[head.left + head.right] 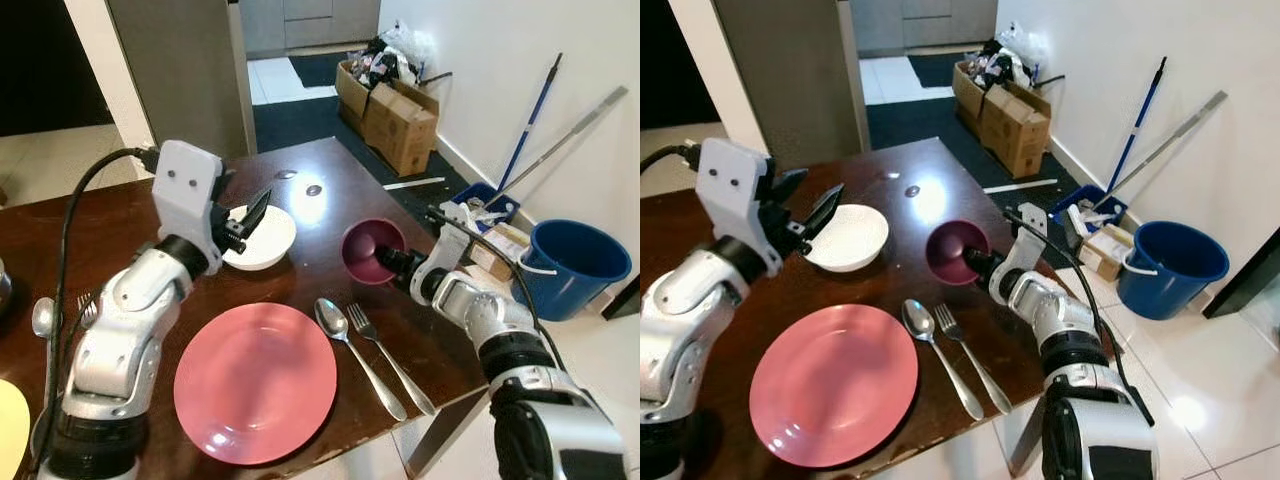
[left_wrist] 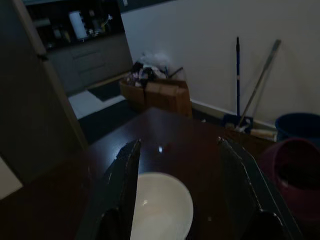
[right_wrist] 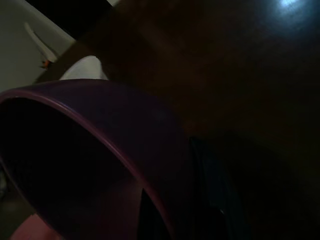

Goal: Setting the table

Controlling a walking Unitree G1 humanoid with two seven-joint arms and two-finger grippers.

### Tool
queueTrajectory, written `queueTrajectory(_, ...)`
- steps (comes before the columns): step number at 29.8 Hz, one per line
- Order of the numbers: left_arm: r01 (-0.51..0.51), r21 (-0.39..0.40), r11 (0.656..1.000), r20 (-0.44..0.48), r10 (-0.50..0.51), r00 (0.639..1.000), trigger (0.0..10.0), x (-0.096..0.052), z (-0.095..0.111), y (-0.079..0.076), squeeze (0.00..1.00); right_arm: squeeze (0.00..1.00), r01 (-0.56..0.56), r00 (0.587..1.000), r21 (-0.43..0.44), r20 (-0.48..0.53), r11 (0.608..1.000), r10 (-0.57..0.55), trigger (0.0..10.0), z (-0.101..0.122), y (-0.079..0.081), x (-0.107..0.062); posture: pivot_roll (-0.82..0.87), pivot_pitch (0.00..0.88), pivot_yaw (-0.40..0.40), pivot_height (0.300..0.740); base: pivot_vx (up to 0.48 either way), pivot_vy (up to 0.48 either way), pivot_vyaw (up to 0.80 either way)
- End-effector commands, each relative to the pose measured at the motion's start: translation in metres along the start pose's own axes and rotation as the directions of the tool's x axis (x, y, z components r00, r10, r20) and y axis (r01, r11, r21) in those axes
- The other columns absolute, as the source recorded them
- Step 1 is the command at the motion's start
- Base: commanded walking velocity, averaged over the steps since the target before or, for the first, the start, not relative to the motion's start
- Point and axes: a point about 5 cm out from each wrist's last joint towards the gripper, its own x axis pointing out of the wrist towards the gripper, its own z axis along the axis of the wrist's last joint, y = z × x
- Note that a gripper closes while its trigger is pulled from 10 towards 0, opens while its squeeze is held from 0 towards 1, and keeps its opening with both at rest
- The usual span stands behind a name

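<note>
Right of the pink plate (image 1: 255, 380), right gripper (image 1: 397, 262) pinches purple cup (image 1: 372, 250); tipped on its side. Left gripper (image 1: 240, 226) spread over white bowl (image 1: 262, 238).

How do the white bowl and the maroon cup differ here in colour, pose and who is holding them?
The white bowl sits upright on the table; the maroon cup is tipped, its mouth facing the camera. The bowl is shallow and wide, the cup deeper. The bowl is free, with the left end effector open above it; the cup is gripped at its rim by the right end effector. Both lie beyond the pink plate.
</note>
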Motion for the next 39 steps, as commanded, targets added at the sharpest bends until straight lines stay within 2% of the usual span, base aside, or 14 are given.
queueTrajectory(1, -0.005, -0.006, 1.000, -0.013, 0.005, 1.000, 10.0, -0.005, -0.001, 0.003, 0.00, 0.00, 0.003, 1.000, -0.016, 0.005, 1.000, -0.003, 10.0, 0.005, 0.002, 0.002, 0.08, 0.062, 0.080, 0.740, 0.000, 0.000, 0.00)
queueTrajectory(7, -0.019, -0.009, 1.000, -0.025, 0.018, 1.000, 10.0, -0.010, -0.001, 0.001, 0.00, 0.00, -0.050, 0.999, 0.046, -0.015, 0.998, 0.050, 10.0, 0.002, 0.003, 0.003, 0.10, 0.094, 0.063, 0.740, 0.000, 0.000, 0.00)
queueTrajectory(11, -0.025, -0.007, 1.000, -0.036, 0.025, 0.999, 10.0, -0.013, 0.000, 0.001, 0.00, 0.00, -0.126, 0.992, 0.093, -0.006, 0.988, 0.128, 10.0, 0.003, 0.011, 0.005, 0.11, 0.098, 0.061, 0.740, 0.000, 0.000, 0.00)
queueTrajectory(17, -0.027, -0.005, 1.000, -0.044, 0.027, 0.999, 10.0, -0.015, 0.000, 0.001, 0.00, 0.00, -0.142, 0.990, 0.117, -0.006, 0.983, 0.144, 10.0, 0.003, 0.013, 0.007, 0.12, 0.097, 0.059, 0.740, 0.000, 0.000, 0.00)
queueTrajectory(18, -0.029, -0.005, 1.000, -0.047, 0.029, 0.998, 10.0, -0.016, 0.000, 0.001, 0.00, 0.13, -0.141, 0.990, 0.120, -0.011, 0.983, 0.143, 10.0, 0.003, 0.014, 0.007, 0.12, 0.097, 0.056, 0.740, 0.000, 0.000, 0.00)
queueTrajectory(19, -0.029, -0.005, 1.000, -0.047, 0.029, 0.998, 10.0, -0.016, 0.000, 0.001, 0.00, 0.13, -0.141, 0.990, 0.120, -0.011, 0.983, 0.143, 10.0, 0.003, 0.014, 0.007, 0.12, 0.097, 0.056, 0.740, 0.000, 0.000, 0.00)
queueTrajectory(20, -0.031, -0.005, 1.000, -0.049, 0.030, 0.998, 10.0, -0.016, 0.000, 0.001, 0.00, 0.20, -0.145, 0.989, 0.118, -0.022, 0.982, 0.149, 10.0, 0.001, 0.015, 0.008, 0.12, 0.097, 0.056, 0.740, 0.000, 0.000, 0.00)
queueTrajectory(22, -0.032, -0.007, 0.999, -0.050, 0.032, 0.998, 10.0, -0.016, 0.000, 0.000, 0.00, 0.51, -0.155, 0.987, 0.117, -0.032, 0.981, 0.160, 10.0, -0.001, 0.015, 0.008, 0.12, 0.096, 0.048, 0.740, 0.000, 0.000, 0.00)
queueTrajectory(23, -0.033, -0.007, 0.999, -0.050, 0.032, 0.998, 10.0, -0.016, 0.000, 0.000, 0.00, 0.51, -0.158, 0.986, 0.117, -0.035, 0.981, 0.163, 10.0, -0.002, 0.015, 0.008, 0.12, 0.096, 0.048, 0.740, 0.000, 0.000, 0.00)
queueTrajectory(24, -0.034, -0.009, 0.999, -0.050, 0.034, 0.998, 10.0, -0.016, 0.000, -0.001, 0.00, 0.67, -0.164, 0.985, 0.116, -0.040, 0.980, 0.169, 10.0, -0.003, 0.016, 0.008, 0.12, 0.096, 0.047, 0.740, 0.000, 0.000, 0.00)
queueTrajectory(26, -0.035, -0.009, 0.999, -0.050, 0.034, 0.998, 10.0, -0.016, 0.000, -0.001, 0.00, 0.67, -0.167, 0.984, 0.115, -0.044, 0.979, 0.173, 10.0, -0.003, 0.016, 0.008, 0.12, 0.096, 0.047, 0.740, 0.000, 0.000, 0.00)
queueTrajectory(27, -0.036, -0.010, 0.999, -0.051, 0.035, 0.998, 10.0, -0.016, 0.000, -0.001, 0.00, 0.92, -0.170, 0.983, 0.112, -0.047, 0.979, 0.177, 10.0, -0.004, 0.016, 0.009, 0.12, 0.095, 0.047, 0.740, 0.000, 0.000, 0.00)
queueTrajectory(28, -0.037, -0.012, 0.999, -0.052, 0.036, 0.998, 10.0, -0.016, 0.000, -0.002, 0.00, 1.00, -0.171, 0.983, 0.108, -0.050, 0.979, 0.177, 10.0, -0.005, 0.017, 0.009, 0.12, 0.093, 0.047, 0.740, 0.000, 0.000, 0.00)
queueTrajectory(39, -0.038, -0.017, 0.999, -0.053, 0.037, 0.998, 10.0, -0.016, -0.001, -0.002, 0.00, 1.00, -0.149, 0.988, 0.093, -0.031, 0.984, 0.153, 10.0, 0.002, 0.014, 0.008, 0.11, 0.082, 0.051, 0.740, 0.000, 0.000, 0.00)
